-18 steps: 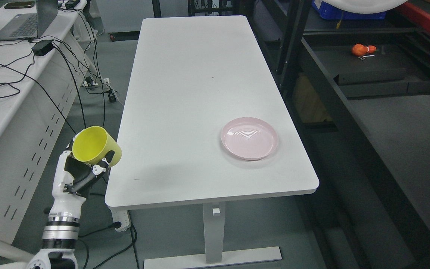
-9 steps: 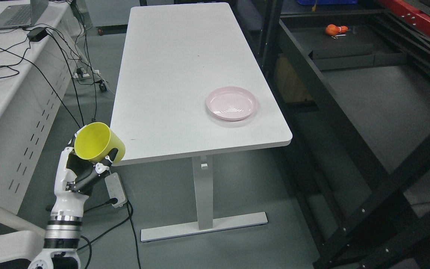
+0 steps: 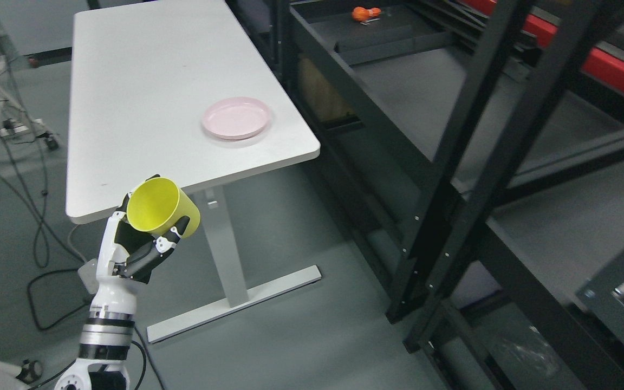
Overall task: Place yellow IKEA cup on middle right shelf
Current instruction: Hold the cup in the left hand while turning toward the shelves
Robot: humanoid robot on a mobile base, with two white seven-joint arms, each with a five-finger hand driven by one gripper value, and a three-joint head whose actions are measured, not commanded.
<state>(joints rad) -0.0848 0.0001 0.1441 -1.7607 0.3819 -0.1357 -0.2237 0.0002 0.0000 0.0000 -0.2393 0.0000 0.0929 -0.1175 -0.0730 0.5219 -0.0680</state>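
The yellow cup (image 3: 163, 208) sits in the left robot hand (image 3: 140, 244), tipped so its open mouth faces up and toward the camera, with the fingers (image 3: 174, 238) curled under and around its wall. It hangs in the air just off the near corner of the white desk (image 3: 144, 81), clear of the top and over bare floor.

To my eye this is the carrying step: the cup is lifted and has yet to reach the black shelving (image 3: 453, 162) that stands on the far side of the desk from it. The next move calls for bringing the cup across to the shelving and in over a shelf board without tipping it further (which board counts as the middle right one I cannot tell from here).

On the desk, near its shelf-side edge, lies a pink plate (image 3: 236, 117), well apart from the cup. Far back on a shelf to the right of the desk rests a small orange object (image 3: 365, 13). Cables (image 3: 36, 238) trail over the floor on the desk's other side. The shelving's upright posts (image 3: 518, 124) and slanted braces stand between the cup and the boards, so I judge the approach must thread between them. The right robot hand does not show.
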